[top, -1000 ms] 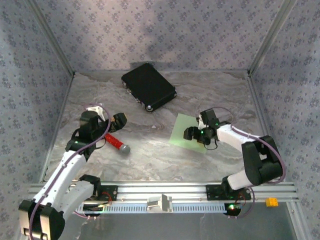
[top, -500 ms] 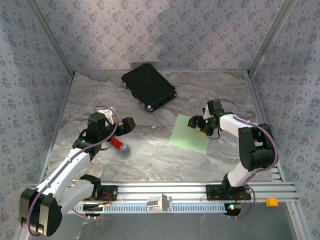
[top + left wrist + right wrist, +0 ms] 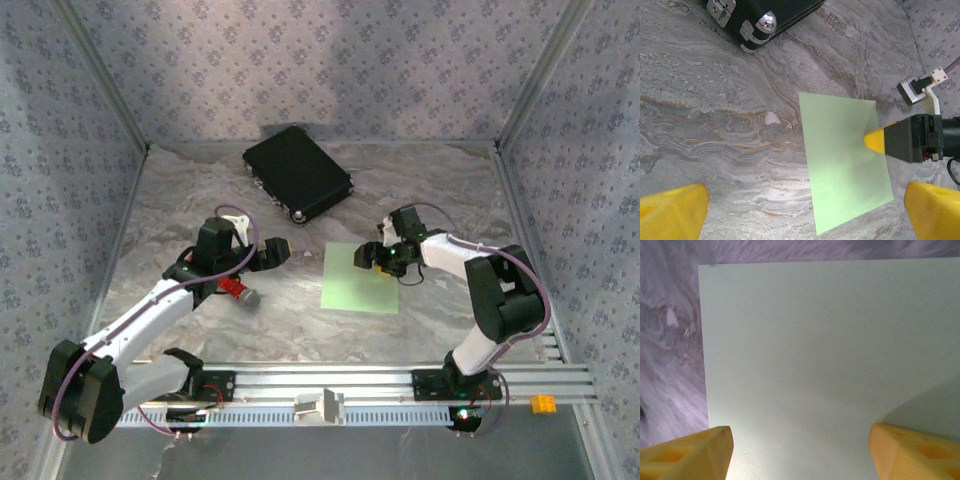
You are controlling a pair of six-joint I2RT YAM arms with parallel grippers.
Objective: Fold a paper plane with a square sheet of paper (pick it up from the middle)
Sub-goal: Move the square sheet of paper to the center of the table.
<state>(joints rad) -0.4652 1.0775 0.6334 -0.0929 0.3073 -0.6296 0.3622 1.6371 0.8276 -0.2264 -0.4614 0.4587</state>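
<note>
The square sheet of paper point(image 3: 360, 279) lies flat and light green on the marbled table, right of centre. My right gripper point(image 3: 372, 258) is open and sits low on the sheet's far right part. In the right wrist view its yellow fingertips point(image 3: 690, 455) straddle the paper point(image 3: 810, 340), one tip casting a shadow on it. My left gripper point(image 3: 272, 250) is open and hovers left of the sheet, apart from it. In the left wrist view the paper point(image 3: 845, 160) lies ahead of this gripper point(image 3: 805, 215), and a yellow fingertip point(image 3: 874, 141) of the right gripper rests on its right edge.
A black rectangular case point(image 3: 297, 172) lies at the back centre, its metal corners showing in the left wrist view point(image 3: 760, 15). A red-handled tool with a grey head point(image 3: 237, 290) lies under the left arm. Patterned walls close in the table on three sides.
The right gripper has moved left, and the sheet has slid left with it and turned squarer to the table. The left arm has reached right, towards the sheet.
</note>
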